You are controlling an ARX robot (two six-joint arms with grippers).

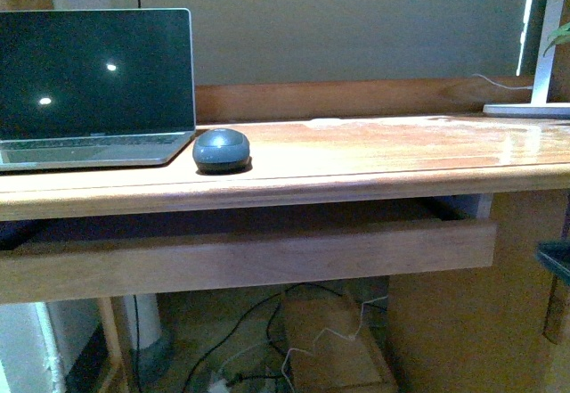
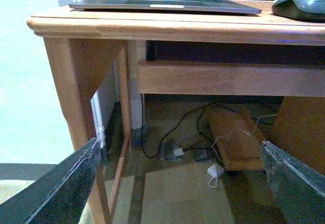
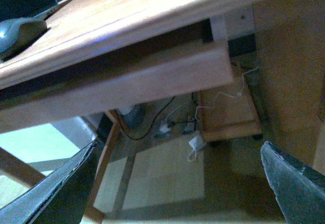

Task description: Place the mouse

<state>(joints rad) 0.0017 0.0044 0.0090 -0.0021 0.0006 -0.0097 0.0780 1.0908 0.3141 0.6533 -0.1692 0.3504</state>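
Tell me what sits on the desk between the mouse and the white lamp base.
Nothing: front view shows bare desktop between the mouse and lamp base.

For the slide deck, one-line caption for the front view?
Small dark grey dome-shaped mouse rests on the wooden desk just right of the open silver laptop; part of the right arm in frame.

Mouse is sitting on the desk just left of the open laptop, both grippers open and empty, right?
Not quite: the front view shows the mouse on the desk just right of the open laptop, not left. The left gripper and right gripper are open and empty.
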